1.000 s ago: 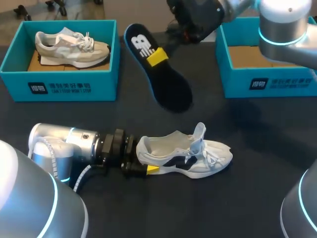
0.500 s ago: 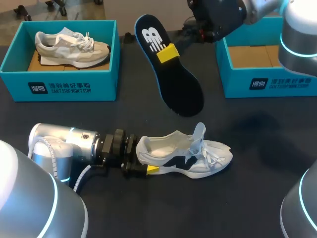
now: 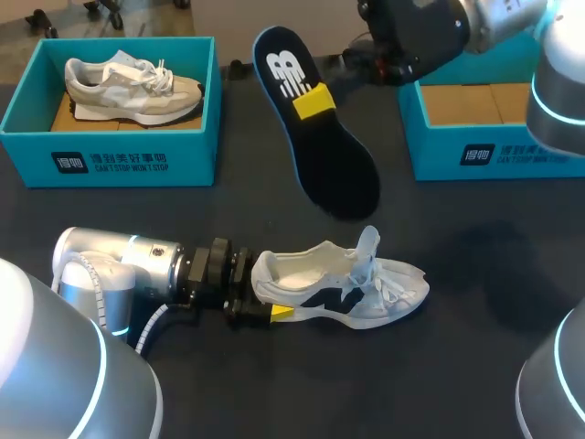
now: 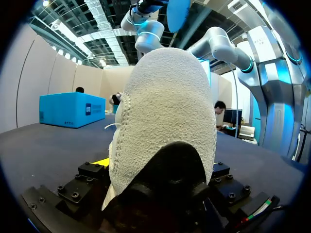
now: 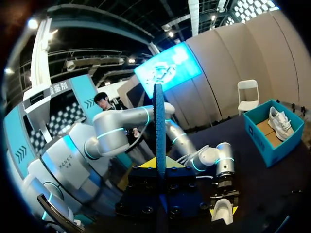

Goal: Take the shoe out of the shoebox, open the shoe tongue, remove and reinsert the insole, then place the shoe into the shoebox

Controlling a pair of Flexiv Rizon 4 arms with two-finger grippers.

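Note:
A white shoe (image 3: 352,288) stands on its sole on the dark table, tongue pulled up and cavity showing. My left gripper (image 3: 267,309) has its fingers on both sides of the heel; in the left wrist view the heel (image 4: 165,116) fills the gap between them. A dark insole (image 3: 324,146) with a blue rim and white logo hangs in the air above and behind the shoe. My right gripper (image 3: 313,101) is shut on it near its heel end. The right wrist view shows the insole (image 5: 159,126) edge-on, rising from that gripper (image 5: 159,167), with the shoe (image 5: 221,211) beyond.
A teal shoebox (image 3: 110,160) at the back left holds a grey shoe (image 3: 132,87). A second teal shoebox (image 3: 494,155) at the back right shows only its cardboard floor. My right arm crosses above that box.
My right gripper has carried the insole to the right, and its toe end now hangs closer to the white shoe. The left gripper and the shoe have stayed put.

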